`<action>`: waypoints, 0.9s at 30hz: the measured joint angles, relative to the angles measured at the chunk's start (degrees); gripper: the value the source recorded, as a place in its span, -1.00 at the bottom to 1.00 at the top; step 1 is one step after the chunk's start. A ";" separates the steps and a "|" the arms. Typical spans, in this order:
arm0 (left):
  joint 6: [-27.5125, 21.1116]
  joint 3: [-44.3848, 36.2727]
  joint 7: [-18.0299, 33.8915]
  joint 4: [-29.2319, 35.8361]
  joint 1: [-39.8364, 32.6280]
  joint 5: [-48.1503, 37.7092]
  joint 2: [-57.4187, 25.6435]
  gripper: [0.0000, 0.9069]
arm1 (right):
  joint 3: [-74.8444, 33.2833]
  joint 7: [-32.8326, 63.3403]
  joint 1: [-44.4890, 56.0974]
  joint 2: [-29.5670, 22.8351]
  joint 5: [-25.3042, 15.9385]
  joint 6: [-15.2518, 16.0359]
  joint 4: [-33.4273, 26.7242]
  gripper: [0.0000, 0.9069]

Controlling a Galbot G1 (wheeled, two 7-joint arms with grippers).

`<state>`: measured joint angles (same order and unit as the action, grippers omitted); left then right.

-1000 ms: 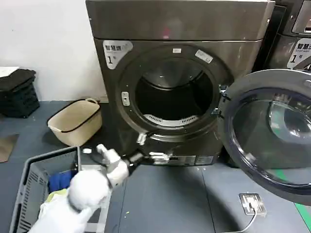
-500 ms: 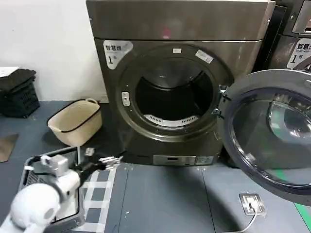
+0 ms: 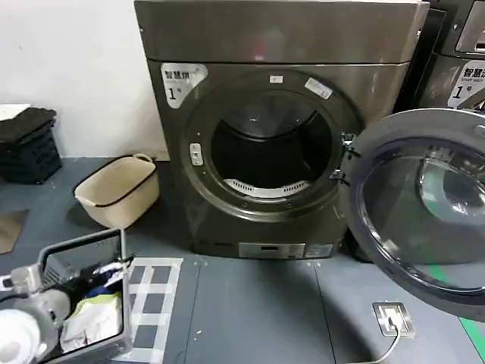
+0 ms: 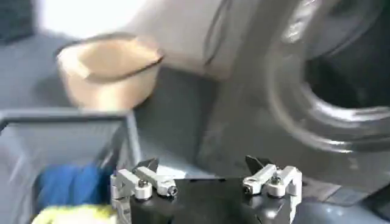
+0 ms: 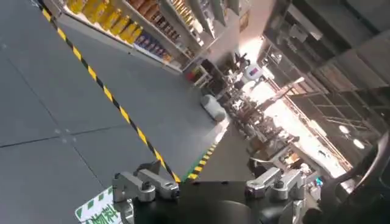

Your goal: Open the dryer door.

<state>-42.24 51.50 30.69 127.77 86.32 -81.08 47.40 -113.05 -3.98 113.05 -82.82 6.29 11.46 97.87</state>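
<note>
The dryer door (image 3: pixel 424 208), a round porthole with a chrome rim and dark glass, stands swung wide to the right of the dark grey-brown dryer (image 3: pixel 273 38). The drum opening (image 3: pixel 269 144) is uncovered, and it also appears in the left wrist view (image 4: pixel 347 73). My left gripper (image 3: pixel 112 268) is low at the left, over a grey basket and well away from the door. Its jaws (image 4: pixel 204 165) are spread with nothing between them. My right gripper (image 5: pixel 207 173) is open and empty, facing a floor with a yellow-black stripe (image 5: pixel 116 103).
A beige tub (image 3: pixel 117 189) sits left of the dryer. The grey laundry basket (image 3: pixel 83 246) holds clothes, next to a chequered mat (image 3: pixel 151 303). Black crates (image 3: pixel 26 144) stand at the far left. A neighbouring machine (image 3: pixel 462 68) and a floor plate with a cable (image 3: pixel 392 318) are on the right.
My left arm has drawn back from the dryer's front, down and to the left, ending over the grey basket. The door has stayed open in the same place.
</note>
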 joint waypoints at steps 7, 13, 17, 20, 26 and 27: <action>0.04 2.63 9.93 -4.22 3.86 -14.27 -4.64 1.00 | 0.16 -0.02 -0.35 -0.37 0.00 -0.24 -0.40 1.00; 0.06 2.82 16.82 -10.45 3.35 -24.40 -8.02 1.00 | 0.27 -0.12 -0.54 -0.40 0.05 -0.65 -0.86 1.00; 0.07 3.07 20.47 -14.32 3.32 -29.01 -9.27 1.00 | 0.32 -0.19 -0.83 -0.35 0.53 -0.71 -0.88 1.00; 0.08 3.98 23.12 -16.68 4.16 -33.82 -10.10 1.00 | 0.42 -0.24 -1.17 -0.31 0.82 -0.85 -1.03 1.00; 0.08 4.94 25.01 -20.56 5.07 -39.79 -11.88 1.00 | 0.76 -0.28 -1.86 -0.54 1.78 -2.75 -1.42 1.00; 0.08 4.93 25.05 -21.00 5.03 -40.41 -12.05 1.00 | 0.76 -0.36 -1.89 -0.59 2.08 -3.23 -1.40 1.00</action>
<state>-42.16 56.43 55.73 106.76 91.35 -121.49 35.35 -112.28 -4.34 111.16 -83.40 8.37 8.23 96.48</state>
